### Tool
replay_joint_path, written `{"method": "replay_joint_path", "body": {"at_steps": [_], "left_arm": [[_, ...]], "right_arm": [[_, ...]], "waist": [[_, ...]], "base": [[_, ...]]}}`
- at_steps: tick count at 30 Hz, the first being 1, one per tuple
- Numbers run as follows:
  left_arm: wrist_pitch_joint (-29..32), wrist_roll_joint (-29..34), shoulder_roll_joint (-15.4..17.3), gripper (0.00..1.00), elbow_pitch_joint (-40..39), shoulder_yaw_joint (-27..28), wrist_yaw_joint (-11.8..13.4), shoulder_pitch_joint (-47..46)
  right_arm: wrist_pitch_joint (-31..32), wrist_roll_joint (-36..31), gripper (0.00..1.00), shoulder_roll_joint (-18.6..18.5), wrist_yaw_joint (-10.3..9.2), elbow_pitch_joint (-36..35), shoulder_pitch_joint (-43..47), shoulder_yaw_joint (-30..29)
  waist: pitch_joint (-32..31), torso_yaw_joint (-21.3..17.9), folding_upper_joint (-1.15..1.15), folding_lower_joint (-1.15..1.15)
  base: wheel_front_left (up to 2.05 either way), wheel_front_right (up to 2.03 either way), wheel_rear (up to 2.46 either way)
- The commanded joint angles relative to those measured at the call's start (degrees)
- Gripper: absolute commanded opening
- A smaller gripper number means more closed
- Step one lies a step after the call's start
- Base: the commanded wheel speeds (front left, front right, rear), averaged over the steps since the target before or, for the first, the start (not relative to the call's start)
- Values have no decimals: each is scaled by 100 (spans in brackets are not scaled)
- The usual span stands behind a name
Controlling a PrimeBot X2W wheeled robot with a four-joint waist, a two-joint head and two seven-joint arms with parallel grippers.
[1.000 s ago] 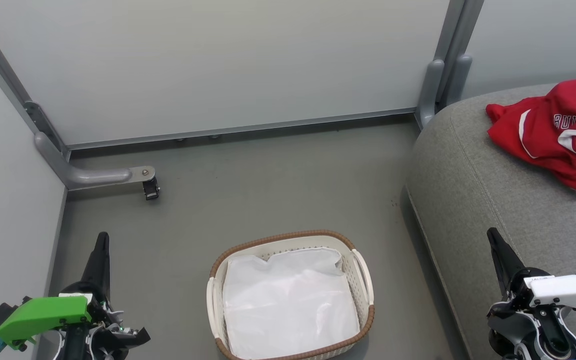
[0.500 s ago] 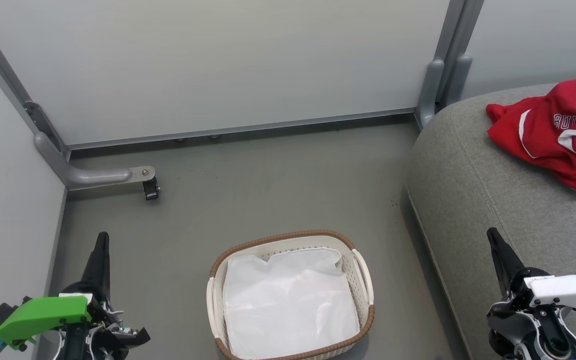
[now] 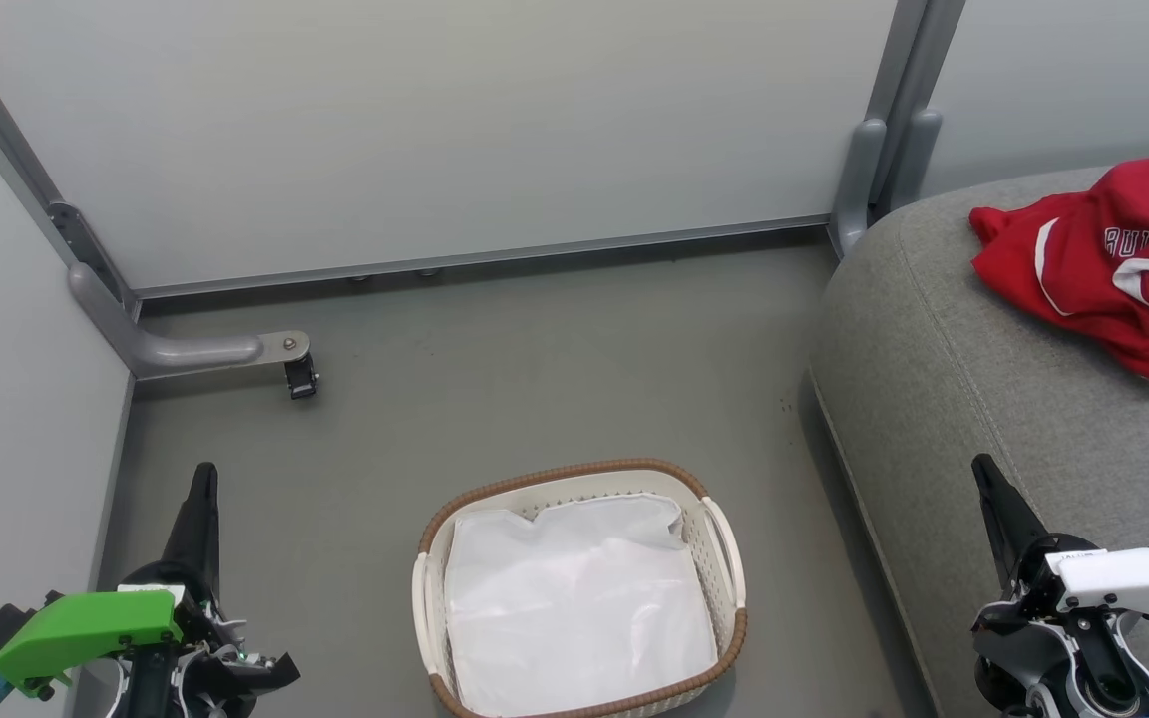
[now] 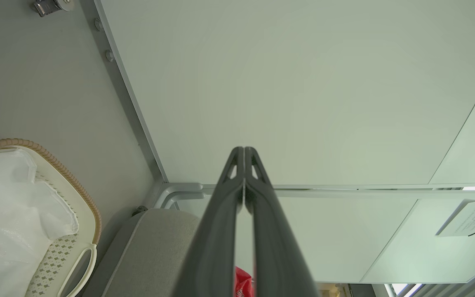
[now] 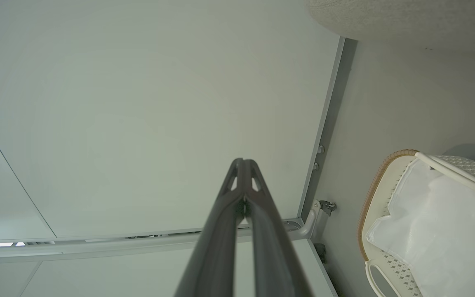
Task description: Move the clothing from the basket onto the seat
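Note:
The red clothing (image 3: 1113,264) with white stripes and lettering lies crumpled on the grey seat (image 3: 983,399) at the right; a red scrap of the clothing (image 4: 242,284) peeks past my left fingers. The cream basket (image 3: 724,558) with a brown rim stands on the floor at bottom centre, holding a plain white sheet (image 3: 574,608). My left gripper (image 3: 203,474) hangs shut and empty left of the basket. Over the seat's front part my right gripper (image 3: 980,464) is shut, with nothing in it. The basket (image 4: 76,194) (image 5: 375,181) sits at the edge of both wrist views.
Pale partition panels (image 3: 435,130) close off the back and the left. A grey panel foot with a small caster (image 3: 300,379) stands on the floor at the left. A grey post (image 3: 874,170) rises beside the seat's far corner. Grey floor (image 3: 535,379) lies between basket and panels.

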Motion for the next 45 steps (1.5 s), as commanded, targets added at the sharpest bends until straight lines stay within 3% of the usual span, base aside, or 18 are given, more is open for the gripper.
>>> {"method": "replay_joint_path", "body": {"at_steps": [1, 45], "left_arm": [[17, -28, 31, 0, 4, 10, -37, -60], [15, -30, 31, 0, 4, 7, -37, -60]], "right_arm": [[20, -18, 0, -9, 0, -12, -44, -16], [44, -45, 0, 12, 0, -9, -48, -48]], "waist": [[0, 0, 0, 0], [0, 0, 0, 0]], "base": [[0, 0, 0], [0, 0, 0]]}}
